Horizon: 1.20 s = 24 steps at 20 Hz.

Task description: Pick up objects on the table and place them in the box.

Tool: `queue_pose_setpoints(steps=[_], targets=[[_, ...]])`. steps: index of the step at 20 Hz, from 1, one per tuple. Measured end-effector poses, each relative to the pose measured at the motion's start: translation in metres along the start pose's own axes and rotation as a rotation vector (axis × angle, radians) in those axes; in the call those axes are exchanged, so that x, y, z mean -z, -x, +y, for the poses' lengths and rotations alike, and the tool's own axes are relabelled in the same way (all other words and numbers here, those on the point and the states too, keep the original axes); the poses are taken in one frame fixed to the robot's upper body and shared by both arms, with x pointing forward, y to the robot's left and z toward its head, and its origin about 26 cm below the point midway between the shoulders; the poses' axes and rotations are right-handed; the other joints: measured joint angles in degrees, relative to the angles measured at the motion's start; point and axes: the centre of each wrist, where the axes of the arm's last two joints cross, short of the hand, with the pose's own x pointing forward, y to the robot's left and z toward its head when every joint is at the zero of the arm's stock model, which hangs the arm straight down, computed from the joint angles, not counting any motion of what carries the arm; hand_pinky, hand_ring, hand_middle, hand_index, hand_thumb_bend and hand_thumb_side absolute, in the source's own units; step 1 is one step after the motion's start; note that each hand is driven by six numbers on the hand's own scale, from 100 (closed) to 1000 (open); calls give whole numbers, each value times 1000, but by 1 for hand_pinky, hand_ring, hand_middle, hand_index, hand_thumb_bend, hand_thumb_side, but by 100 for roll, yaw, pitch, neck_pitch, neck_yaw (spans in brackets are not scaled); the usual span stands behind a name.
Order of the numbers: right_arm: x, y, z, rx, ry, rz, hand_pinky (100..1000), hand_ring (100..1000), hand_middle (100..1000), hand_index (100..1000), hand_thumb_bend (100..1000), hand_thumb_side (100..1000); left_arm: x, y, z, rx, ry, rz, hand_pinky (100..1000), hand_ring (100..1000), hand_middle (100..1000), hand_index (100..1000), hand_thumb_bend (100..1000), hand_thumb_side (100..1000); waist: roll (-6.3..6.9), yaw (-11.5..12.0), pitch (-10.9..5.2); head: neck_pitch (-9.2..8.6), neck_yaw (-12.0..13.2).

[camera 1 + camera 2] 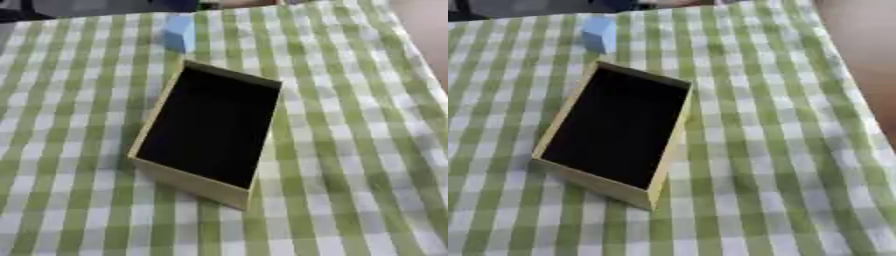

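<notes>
An open yellow box (188, 182) with a dark inside lies askew in the middle of the green-and-white checked tablecloth (350, 150). Nothing shows inside it. A small light blue block (178, 32) stands on the cloth just beyond the box's far end. Neither of my hands appears in either view.
The table's right edge (846, 65) runs down the right side, with brown floor beyond it. Dark shapes sit along the far edge at the top.
</notes>
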Motion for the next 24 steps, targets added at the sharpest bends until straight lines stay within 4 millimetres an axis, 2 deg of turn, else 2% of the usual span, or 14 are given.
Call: queue_pose_setpoints(steps=[6, 11, 14, 19, 20, 23, 24], targets=[[-3, 1, -1, -11, -18, 11, 674, 717, 624, 827, 100, 1000, 43, 20, -22, 125, 215, -16, 724, 658, 645, 811, 365, 719, -6, -35, -66, 51, 5], [-4, 1, -1, -11, -27, 13, 674, 717, 623, 827, 100, 1000, 63, 36, -49, 201, 390, -5, 746, 688, 668, 828, 385, 725, -13, -37, -76, 51, -2], [-4, 1, 0, -10, -32, 15, 674, 717, 623, 827, 100, 1000, 68, 46, -65, 244, 499, 3, 757, 707, 680, 834, 427, 675, -16, -42, -94, 43, -29], [-5, 2, -1, -12, -37, 18, 674, 717, 623, 827, 100, 1000, 70, 55, -86, 298, 679, -3, 787, 756, 746, 854, 568, 527, -21, -76, -105, 8, -48], [-5, 2, -1, -12, -37, 19, 674, 717, 623, 827, 100, 1000, 70, 56, -89, 309, 713, -7, 787, 756, 746, 854, 568, 527, -21, -79, -105, -9, -49], [-5, 2, -1, -12, -37, 19, 674, 717, 623, 827, 100, 1000, 68, 59, -94, 340, 795, -17, 807, 781, 767, 859, 666, 462, -15, -89, -105, -14, -50], [-5, 2, -1, -12, -37, 19, 674, 717, 623, 827, 100, 1000, 67, 60, -96, 351, 819, -20, 808, 783, 767, 860, 671, 460, -11, -94, -106, -14, -51]])
